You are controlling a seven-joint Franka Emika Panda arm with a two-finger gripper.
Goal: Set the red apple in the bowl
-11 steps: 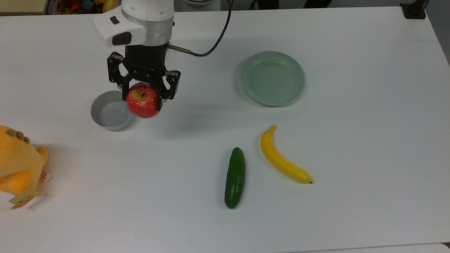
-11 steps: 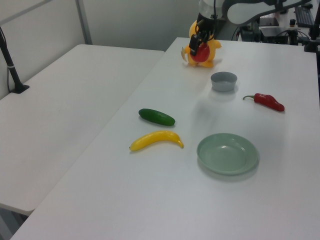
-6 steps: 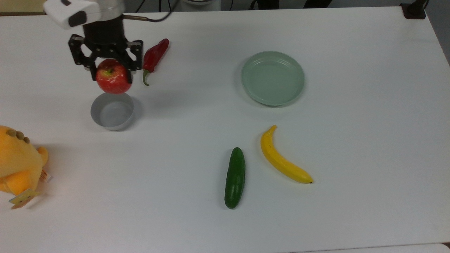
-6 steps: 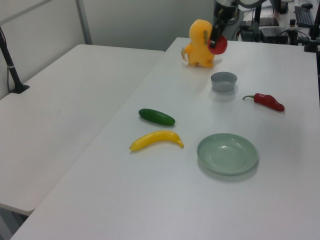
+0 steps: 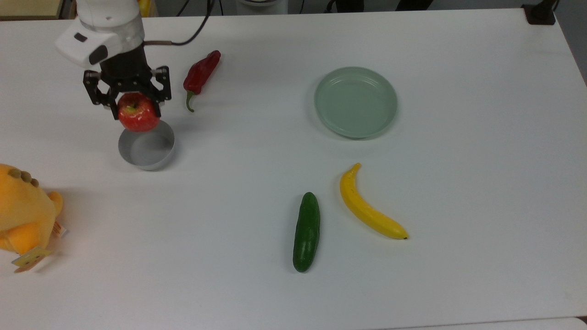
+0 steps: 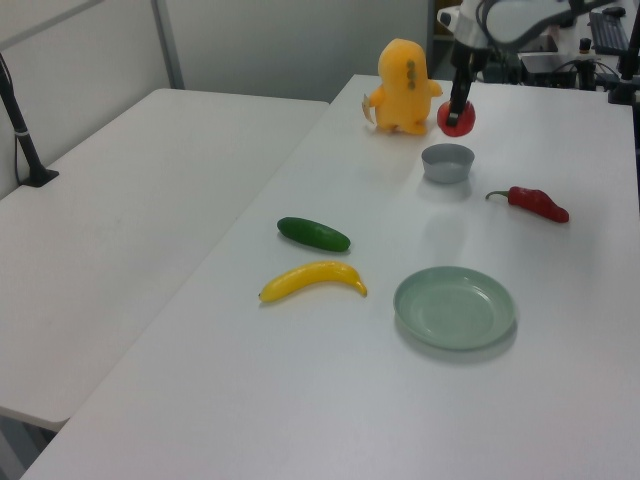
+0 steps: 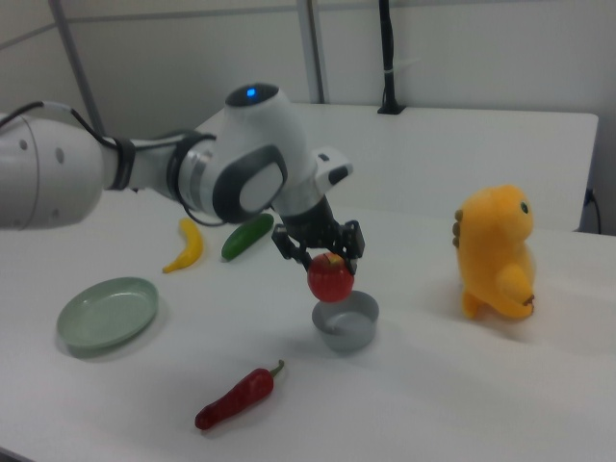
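Pinching the red apple (image 5: 138, 118), the gripper (image 5: 135, 112) hangs over the bowl (image 5: 151, 156) rim at 11 o'clock; released off-centre, it could clip the rim and roll away.

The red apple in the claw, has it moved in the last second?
Yes. In the top view the red apple moved left, from the bowl's right rim to its upper edge, carried by the gripper.

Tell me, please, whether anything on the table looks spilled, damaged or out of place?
Nothing stands out. The gripper holds the red apple above the bowl, which stands upright; the chili, plate, banana and cucumber lie intact on the table.
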